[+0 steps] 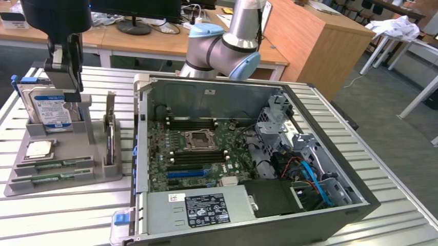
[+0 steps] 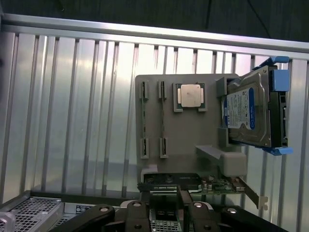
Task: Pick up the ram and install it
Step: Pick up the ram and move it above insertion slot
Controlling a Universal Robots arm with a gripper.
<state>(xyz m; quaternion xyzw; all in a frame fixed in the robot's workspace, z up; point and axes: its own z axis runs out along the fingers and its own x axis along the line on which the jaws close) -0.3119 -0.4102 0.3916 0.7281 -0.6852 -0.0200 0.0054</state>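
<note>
Wrist view: ram (image 2: 163,119), edge-up in tray (image 2: 190,133) slots, likely light, stiff, fragile; grasp along long edges. Pincer (image 2: 163,195) seemingly parted, empty.

We see a silver table (image 1: 61,215) made of long metal strips. A grey holder (image 1: 102,171) full of parts sits on it, just below the jaws. A big open computer box (image 1: 308,215) sits on it too, off to one side of the jaws.
</note>
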